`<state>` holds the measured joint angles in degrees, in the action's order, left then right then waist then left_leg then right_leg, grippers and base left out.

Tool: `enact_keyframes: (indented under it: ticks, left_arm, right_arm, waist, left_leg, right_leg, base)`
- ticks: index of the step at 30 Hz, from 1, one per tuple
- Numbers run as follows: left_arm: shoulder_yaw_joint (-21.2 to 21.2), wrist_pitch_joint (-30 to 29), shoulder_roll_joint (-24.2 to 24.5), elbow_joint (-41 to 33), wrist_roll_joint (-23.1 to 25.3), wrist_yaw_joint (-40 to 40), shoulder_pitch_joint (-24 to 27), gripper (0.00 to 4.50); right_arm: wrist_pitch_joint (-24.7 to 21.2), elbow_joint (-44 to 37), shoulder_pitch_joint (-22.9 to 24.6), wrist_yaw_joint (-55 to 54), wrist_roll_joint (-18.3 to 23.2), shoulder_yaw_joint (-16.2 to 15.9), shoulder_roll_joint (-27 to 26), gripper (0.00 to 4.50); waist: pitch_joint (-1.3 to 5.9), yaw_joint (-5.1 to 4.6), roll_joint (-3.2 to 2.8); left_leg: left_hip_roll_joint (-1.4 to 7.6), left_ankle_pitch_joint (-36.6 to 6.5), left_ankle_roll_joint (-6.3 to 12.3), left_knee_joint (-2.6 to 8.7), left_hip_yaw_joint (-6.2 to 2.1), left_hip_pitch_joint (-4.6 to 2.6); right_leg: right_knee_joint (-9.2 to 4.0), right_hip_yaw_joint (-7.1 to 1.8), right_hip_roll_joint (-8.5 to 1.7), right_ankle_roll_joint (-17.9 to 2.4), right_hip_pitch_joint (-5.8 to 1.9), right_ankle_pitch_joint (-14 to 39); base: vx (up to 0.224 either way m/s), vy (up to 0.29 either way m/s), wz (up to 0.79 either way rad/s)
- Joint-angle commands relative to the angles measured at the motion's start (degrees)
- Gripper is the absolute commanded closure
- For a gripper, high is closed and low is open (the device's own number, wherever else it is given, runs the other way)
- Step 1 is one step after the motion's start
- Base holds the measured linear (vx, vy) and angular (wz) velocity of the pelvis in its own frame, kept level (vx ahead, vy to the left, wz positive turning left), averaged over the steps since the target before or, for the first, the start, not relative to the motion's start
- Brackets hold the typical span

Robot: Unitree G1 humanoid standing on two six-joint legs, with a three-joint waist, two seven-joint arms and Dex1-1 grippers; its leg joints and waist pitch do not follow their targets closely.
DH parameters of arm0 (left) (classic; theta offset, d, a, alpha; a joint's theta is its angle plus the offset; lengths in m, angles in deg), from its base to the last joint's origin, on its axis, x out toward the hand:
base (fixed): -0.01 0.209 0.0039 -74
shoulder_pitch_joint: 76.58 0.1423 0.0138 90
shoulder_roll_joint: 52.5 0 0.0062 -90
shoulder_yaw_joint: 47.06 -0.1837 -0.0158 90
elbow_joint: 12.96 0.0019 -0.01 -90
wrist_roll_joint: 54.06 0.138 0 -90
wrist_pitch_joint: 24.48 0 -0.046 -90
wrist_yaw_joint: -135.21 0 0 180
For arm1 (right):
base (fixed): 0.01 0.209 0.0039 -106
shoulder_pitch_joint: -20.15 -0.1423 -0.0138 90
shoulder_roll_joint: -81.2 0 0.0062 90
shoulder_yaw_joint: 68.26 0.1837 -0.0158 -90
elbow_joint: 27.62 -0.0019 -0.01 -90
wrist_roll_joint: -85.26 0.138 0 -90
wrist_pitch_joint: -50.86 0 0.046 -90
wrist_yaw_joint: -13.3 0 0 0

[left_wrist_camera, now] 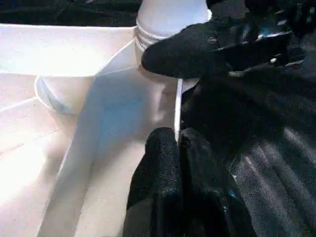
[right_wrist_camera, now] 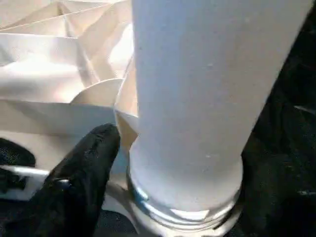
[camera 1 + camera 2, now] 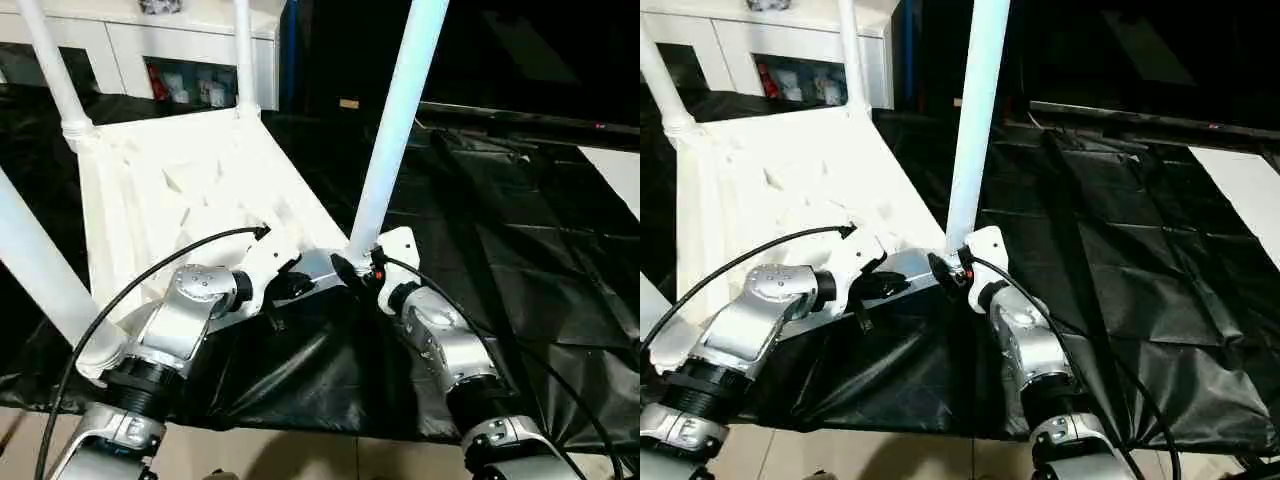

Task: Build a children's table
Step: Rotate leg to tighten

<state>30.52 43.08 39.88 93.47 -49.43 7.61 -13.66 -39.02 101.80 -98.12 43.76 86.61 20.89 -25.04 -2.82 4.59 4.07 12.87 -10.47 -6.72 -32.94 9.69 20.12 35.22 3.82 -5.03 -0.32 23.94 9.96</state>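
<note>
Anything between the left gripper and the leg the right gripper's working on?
Only the tabletop's thin rim; the left gripper, shut on it, sits near the leg, in the left wrist view.

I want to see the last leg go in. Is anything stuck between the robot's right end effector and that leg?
No, nothing visible is in the way. The right end effector sits right against the base of the leg, where it stands in the tabletop's corner socket.

1. Table top (image 3: pixel 190 190): white plastic, underside patterned with raised ribs.
2. Legs (image 3: pixel 395 120): plain white tubes.
3. Sheet (image 3: pixel 540 250) beneath: glossy black, creased.
4. Forearms (image 3: pixel 180 320): silver metal with black collars.
5. Gripper fingers (image 1: pixel 163 163): matte black.
6. Cabinet (image 3: pixel 130 40) behind: white; red items show through its glass.
7. Cables (image 3: pixel 150 260): black.
</note>
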Motion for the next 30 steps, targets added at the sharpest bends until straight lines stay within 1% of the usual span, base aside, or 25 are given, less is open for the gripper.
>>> enact_keyframes:
  ticks: [1, 2, 3, 4, 5, 6, 7, 8, 9, 10, 11, 12, 14, 15, 16, 18, 19, 20, 22, 25, 26, 27, 29, 30]
  left_arm:
    - [-2.19, 1.86, -0.47, -1.83, -1.75, 2.21, -0.80, 4.50]
    - [-2.16, 2.32, 0.29, -1.86, -2.01, 3.42, -0.71, 4.50]
    - [-2.15, 3.33, 1.39, -2.09, -2.88, 5.81, -0.45, 4.50]
    - [-2.17, 4.03, 2.12, -2.24, -3.51, 7.43, -0.29, 4.50]
    - [-2.13, 4.33, 2.92, -2.34, -4.02, 8.89, -0.14, 4.50]
    - [-2.30, 6.02, 4.74, -2.30, -4.91, 12.30, 0.22, 4.50]
    - [-2.35, 6.58, 5.42, -2.19, -5.20, 13.53, 0.32, 4.50]
    - [-2.32, 7.27, 6.03, -1.92, -5.53, 14.74, 0.34, 4.50]
    - [-2.18, 8.04, 6.74, -1.48, -6.13, 16.40, 0.26, 4.50]
    - [-2.18, 8.04, 6.74, -1.48, -6.13, 16.40, 0.26, 4.50]
    - [-1.96, 8.00, 7.15, -1.21, -6.68, 17.53, 0.17, 4.50]
    - [-1.77, 8.84, 8.17, -0.22, -7.54, 20.02, -0.23, 4.50]
    - [-1.73, 8.86, 8.71, 0.27, -7.99, 21.16, -0.47, 4.50]
    - [-1.90, 9.26, 9.39, 0.84, -8.21, 22.39, -0.78, 4.50]
    - [-2.03, 9.23, 9.79, 1.07, -8.53, 23.24, -0.94, 4.50]
    - [-2.36, 9.20, 10.43, 1.20, -8.92, 24.68, -1.13, 4.50]
    - [-2.42, 9.22, 10.55, 1.21, -9.03, 24.99, -1.14, 4.50]
    - [-2.44, 9.24, 10.61, 1.21, -9.06, 25.13, -1.15, 4.50]
    - [-2.25, 9.47, 10.63, 1.55, -8.98, 25.13, -1.35, 4.50]
    - [-2.14, 9.91, 10.63, 2.05, -9.00, 25.24, -1.54, 4.50]
    - [-2.15, 10.05, 10.66, 2.20, -9.06, 25.38, -1.55, 4.50]
    - [-2.15, 10.28, 10.70, 2.54, -9.05, 25.34, -1.53, 4.50]
    - [-2.10, 10.29, 10.70, 2.61, -9.01, 25.18, -1.49, 4.50]
    - [-1.94, 10.42, 10.60, 2.82, -8.78, 24.69, -1.51, 4.50]
  right_arm:
    - [0.07, -0.79, -2.12, 10.84, 1.33, -6.19, -1.13, 0.50]
    - [0.23, -0.52, -2.41, 12.69, 1.31, -6.29, 0.03, 0.50]
    - [0.61, -0.23, -2.68, 15.68, 1.08, -6.86, 1.82, 0.50]
    - [0.87, -0.01, -2.88, 17.65, 0.96, -7.29, 3.00, 0.50]
    - [0.88, 0.03, -3.07, 20.03, 1.02, -7.75, 4.31, 0.50]
    - [-0.22, -0.45, -3.49, 25.64, 1.70, -8.58, 7.05, 0.50]
    - [-0.42, -0.61, -3.72, 27.82, 1.82, -8.93, 8.15, 0.50]
    - [-0.61, -0.69, -4.04, 30.04, 1.97, -9.23, 9.24, 0.50]
    - [-0.82, -0.66, -4.57, 33.08, 2.16, -9.46, 10.57, 0.50]
    - [-0.82, -0.66, -4.57, 33.08, 2.16, -9.46, 10.57, 0.50]
    - [-1.01, -0.61, -4.95, 35.26, 2.37, -9.56, 11.40, 0.50]
    - [-1.14, -0.14, -5.89, 39.50, 2.63, -9.71, 12.76, 0.50]
    - [-1.17, 0.14, -6.37, 41.56, 2.92, -9.93, 13.35, 0.50]
    - [-1.29, 0.36, -6.84, 43.66, 3.25, -10.32, 13.83, 0.50]
    - [-1.40, 0.44, -7.06, 44.79, 3.47, -10.72, 14.07, 0.65]
    - [-1.76, 0.16, -7.18, 46.76, 3.60, -11.74, 14.35, 0.74]
    - [-1.80, 0.06, -7.18, 47.27, 3.64, -12.04, 14.45, 0.85]
    - [-1.82, -0.05, -7.15, 47.55, 3.64, -12.24, 14.48, 0.85]
    - [-1.87, -0.82, -6.72, 48.56, 3.40, -13.24, 14.22, 1.10]
    - [-2.02, -1.09, -6.41, 49.05, 3.17, -13.42, 13.80, 1.35]
    - [-2.10, -1.11, -6.34, 49.38, 3.22, -13.50, 13.78, 1.52]
    - [-2.21, -1.26, -5.84, 49.94, 3.24, -13.99, 13.71, 1.52]
    - [-2.19, -1.41, -5.56, 50.01, 3.22, -14.20, 13.70, 1.69]
    - [-2.07, -1.51, -5.30, 49.91, 3.19, -14.37, 13.68, 1.85]
  waist:
    - [3.50, 0.26, -0.41]
    - [3.46, 0.24, -0.41]
    - [3.50, 0.25, -0.34]
    - [3.54, 0.27, -0.34]
    - [3.59, 0.24, -0.41]
    - [3.76, 0.37, -0.50]
    - [3.71, 0.40, -0.47]
    - [3.71, 0.51, -0.49]
    - [3.87, 0.59, -0.46]
    - [3.82, 0.81, -0.47]
    - [3.74, 0.86, -0.49]
    - [3.69, 1.04, -0.35]
    - [3.58, 1.34, -0.41]
    - [3.44, 1.68, -0.44]
    - [3.47, 1.81, -0.47]
    - [3.40, 2.00, -0.49]
    - [3.37, 2.08, -0.46]
    - [3.38, 2.13, -0.50]
    - [3.40, 2.20, -0.50]
    - [3.45, 2.24, -0.45]
    - [3.49, 2.25, -0.46]
    - [3.48, 2.24, -0.44]
    - [3.52, 2.27, -0.44]
    - [3.54, 2.32, -0.51]
  left_leg:
    - [0.11, -12.84, 1.09, 4.20, 0.25, 0.52]
    - [0.11, -12.24, 1.28, 4.16, 0.33, 0.51]
    - [0.05, -11.12, 1.72, 4.02, 0.41, 0.43]
    - [0.05, -10.63, 1.90, 3.92, 0.47, 0.41]
    - [0.06, -9.31, 2.27, 3.80, 0.56, 0.39]
    - [0.02, -8.20, 2.77, 3.60, 0.59, 0.28]
    - [0.08, -7.35, 3.45, 3.50, 0.73, 0.17]
    - [0.06, -7.01, 3.68, 3.45, 0.76, 0.09]
    - [0.01, -6.00, 4.33, 3.27, 0.84, -0.03]
    - [0.05, -5.95, 4.92, 3.20, 1.00, -0.38]
    - [0.09, -6.13, 5.00, 3.24, 1.04, -0.40]
    - [0.08, -7.07, 4.97, 3.28, 1.00, -0.25]
    - [0.17, -8.13, 4.68, 3.37, 0.98, -0.28]
    - [0.41, -9.65, 3.75, 3.50, 1.02, -0.40]
    - [0.42, -10.13, 3.55, 3.49, 1.00, -0.45]
    - [0.46, -10.79, 2.72, 3.59, 0.95, -0.41]
    - [0.50, -11.32, 2.32, 3.66, 0.93, -0.47]
    - [0.50, -11.72, 2.00, 3.66, 0.93, -0.55]
    - [0.48, -11.48, 1.76, 3.69, 0.89, -0.48]
    - [0.43, -11.07, 1.50, 3.71, 0.79, -0.33]
    - [0.40, -10.89, 1.42, 3.70, 0.78, -0.28]
    - [0.37, -10.64, 1.39, 3.70, 0.77, -0.22]
    - [0.37, -10.47, 1.37, 3.66, 0.78, -0.20]
    - [0.39, -10.48, 1.34, 3.66, 0.77, -0.25]
  right_leg:
    - [-4.19, -2.15, -2.45, -8.00, -3.18, 15.40]
    - [-4.10, -2.18, -2.41, -8.50, -3.15, 14.18]
    - [-3.93, -2.15, -2.39, -9.43, -3.22, 12.40]
    - [-3.80, -2.16, -2.37, -9.84, -3.27, 11.56]
    - [-3.50, -2.23, -2.32, -10.73, -3.26, 9.33]
    - [-3.20, -2.18, -2.25, -11.67, -3.42, 7.05]
    - [-2.95, -2.22, -2.14, -12.64, -3.32, 4.62]
    - [-2.87, -2.21, -2.14, -13.10, -3.29, 3.78]
    - [-2.60, -2.22, -2.12, -14.10, -3.45, 1.45]
    - [-2.55, -2.23, -2.06, -14.96, -3.17, 0.49]
    - [-2.56, -2.26, -2.07, -15.26, -3.11, 0.52]
    - [-2.59, -2.20, -2.09, -15.36, -3.32, 1.66]
    - [-2.69, -2.15, -2.13, -15.13, -3.30, 3.16]
    - [-2.85, -2.17, -2.28, -14.58, -3.23, 5.50]
    - [-2.90, -2.18, -2.34, -14.48, -3.25, 6.16]
    - [-2.99, -2.17, -2.38, -14.06, -3.21, 7.78]
    - [-3.10, -2.18, -2.43, -13.73, -3.16, 8.82]
    - [-3.14, -2.21, -2.46, -13.65, -3.09, 9.28]
    - [-3.12, -2.21, -2.48, -13.51, -3.13, 9.27]
    - [-3.08, -2.21, -2.55, -13.17, -3.23, 9.37]
    - [-3.06, -2.20, -2.53, -13.03, -3.28, 9.41]
    - [-3.03, -2.20, -2.48, -12.95, -3.30, 9.19]
    - [-2.98, -2.20, -2.51, -12.93, -3.32, 8.93]
    - [-2.98, -2.19, -2.51, -12.97, -3.29, 8.96]
  base:
    - [0.000, 0.000, 0.00]
    - [0.000, 0.000, 0.00]
    - [0.000, 0.000, 0.00]
    - [0.000, 0.000, 0.00]
    - [0.000, 0.000, 0.00]
    - [0.000, 0.000, 0.00]
    - [0.000, 0.000, 0.00]
    - [0.000, 0.000, 0.00]
    - [0.000, 0.000, 0.00]
    - [0.000, 0.000, 0.00]
    - [0.000, 0.000, 0.00]
    - [0.000, 0.000, 0.00]
    - [0.000, 0.000, 0.00]
    - [0.000, 0.000, 0.00]
    - [0.000, 0.000, 0.00]
    - [0.000, 0.000, 0.00]
    - [0.000, 0.000, 0.00]
    - [0.000, 0.000, 0.00]
    - [0.000, 0.000, 0.00]
    - [0.000, 0.000, 0.00]
    - [0.000, 0.000, 0.00]
    - [0.000, 0.000, 0.00]
    - [0.000, 0.000, 0.00]
    - [0.000, 0.000, 0.00]
